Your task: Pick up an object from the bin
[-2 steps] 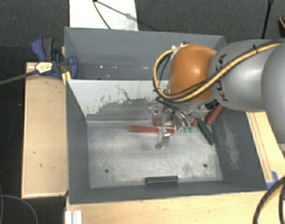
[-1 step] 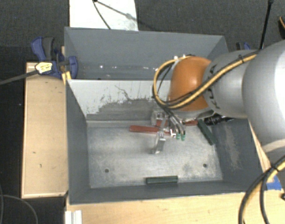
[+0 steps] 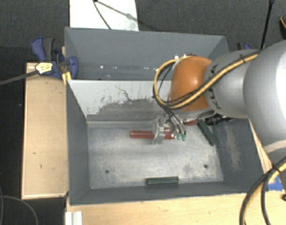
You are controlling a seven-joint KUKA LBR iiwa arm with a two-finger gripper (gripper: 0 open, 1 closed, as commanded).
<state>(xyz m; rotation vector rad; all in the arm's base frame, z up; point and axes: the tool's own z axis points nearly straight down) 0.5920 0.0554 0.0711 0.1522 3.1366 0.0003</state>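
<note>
The robot's wrist [image 3: 167,124] hides the red stick's [image 3: 142,134] right part; the arm [image 3: 255,83] covers the dark green bar's [image 3: 207,134] upper end.

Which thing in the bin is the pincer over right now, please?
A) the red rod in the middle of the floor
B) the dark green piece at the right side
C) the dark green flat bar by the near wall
A: the pincer is over the right end of the red rod on the mid-floor, while the dark green flat bar lies apart by the near wall.
</note>
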